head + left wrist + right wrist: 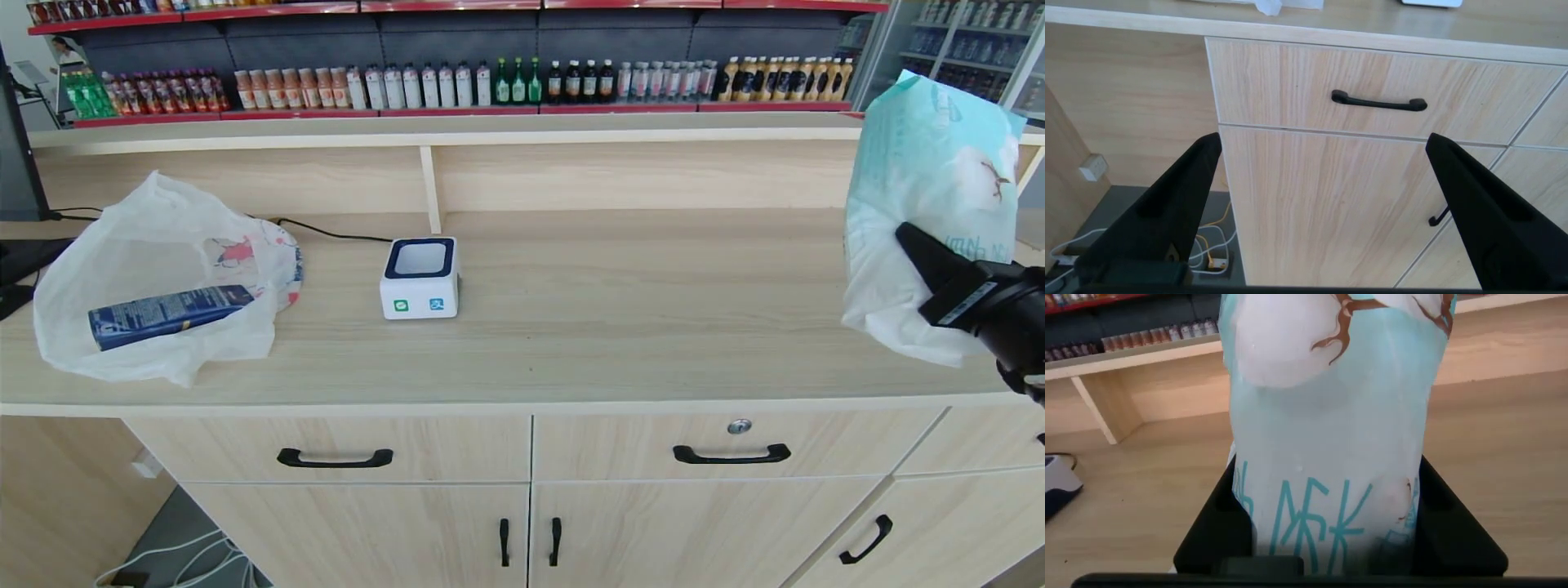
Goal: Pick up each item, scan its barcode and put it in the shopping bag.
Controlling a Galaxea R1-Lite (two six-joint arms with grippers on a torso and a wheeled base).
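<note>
Head view: the long pale wooden desk (620,343) runs across the whole frame, with drawers and cupboard doors under its front edge. The white box-shaped scanner (419,278) sits on it, window facing up. Behind the scanner, past the desk's raised back ledge, red shelves (457,108) carry rows of bottles. To the left of the scanner, near but apart from it, the translucent white shopping bag (147,269) lies slumped on the desk. Well to the right of the scanner and higher than it, a white-and-teal soft packet (927,188) hangs upright in the air, clear of the desk. The right tool (1328,469) is clamped on the packet's lower part, one black finger on each side. Inside the shopping bag, a dark blue tube-like pack (167,314) lies on its side on the part farther from the scanner. A round printed item (261,253) shows through the plastic on the side nearer the scanner. A black cable (326,232) runs along the desk behind the bag toward the scanner. Lower than the scanner, in front of the cupboard doors, the left tool (1323,139) hangs with its fingers spread wide apart and nothing between them, facing a drawer with a black handle (1378,102).
</note>
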